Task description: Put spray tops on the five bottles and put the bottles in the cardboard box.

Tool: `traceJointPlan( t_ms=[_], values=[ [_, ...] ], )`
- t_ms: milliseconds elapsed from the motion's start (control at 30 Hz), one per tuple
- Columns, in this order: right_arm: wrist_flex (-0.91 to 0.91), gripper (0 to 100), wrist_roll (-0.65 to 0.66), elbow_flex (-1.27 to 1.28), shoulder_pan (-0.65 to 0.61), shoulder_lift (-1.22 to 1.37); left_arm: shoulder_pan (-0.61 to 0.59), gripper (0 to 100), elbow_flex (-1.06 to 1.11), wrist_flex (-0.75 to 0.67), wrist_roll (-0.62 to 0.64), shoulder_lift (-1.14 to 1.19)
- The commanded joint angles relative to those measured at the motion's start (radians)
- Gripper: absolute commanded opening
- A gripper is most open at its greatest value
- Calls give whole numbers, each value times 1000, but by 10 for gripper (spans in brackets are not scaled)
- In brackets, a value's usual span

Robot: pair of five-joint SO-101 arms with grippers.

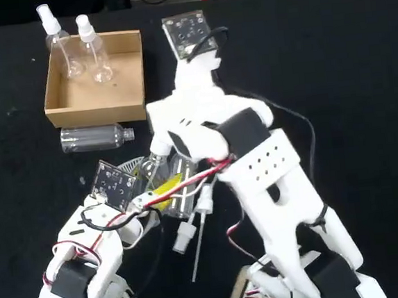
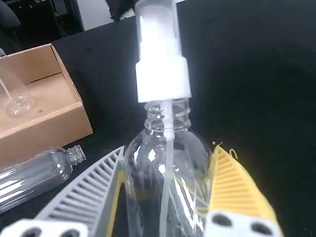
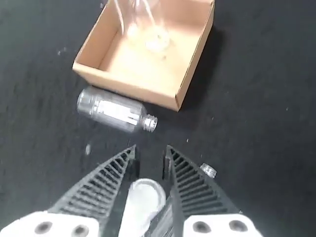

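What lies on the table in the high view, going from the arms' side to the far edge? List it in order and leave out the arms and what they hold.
loose spray tops → capless bottle lying on its side → cardboard box, with two capped bottles standing in it

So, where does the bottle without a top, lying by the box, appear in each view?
High view: the capless bottle lies left of centre, along the cardboard box wall nearest the arms.
Left wrist view: it lies between the box and the left fingers.
Right wrist view: it lies between the box and the right fingers.
Shared landmark: the cardboard box.
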Motion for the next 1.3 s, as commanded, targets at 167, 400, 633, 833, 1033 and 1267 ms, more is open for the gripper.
traceJointPlan(
  t_ms=[167, 400, 633, 833, 1033, 1267],
  values=[
    [68, 82, -12, -22, -20, -108, -33, 245, -54, -6, -6, -12],
    [104, 82, -12, -21, -64, -139, -45, 245, -54, -8, -3, -12],
    [83, 83, -5, -21, -100, -163, -38, 245, -59, -6, -3, -12],
    [69, 83, -2, -19, -127, -162, -36, 245, -59, -5, -3, -12],
    [-52, 82, 87, 73, -133, -168, -36, 245, -70, 2, -5, -12],
    [-46, 82, 91, 82, -132, -205, -39, 245, -74, 2, -5, -12]
  ],
)
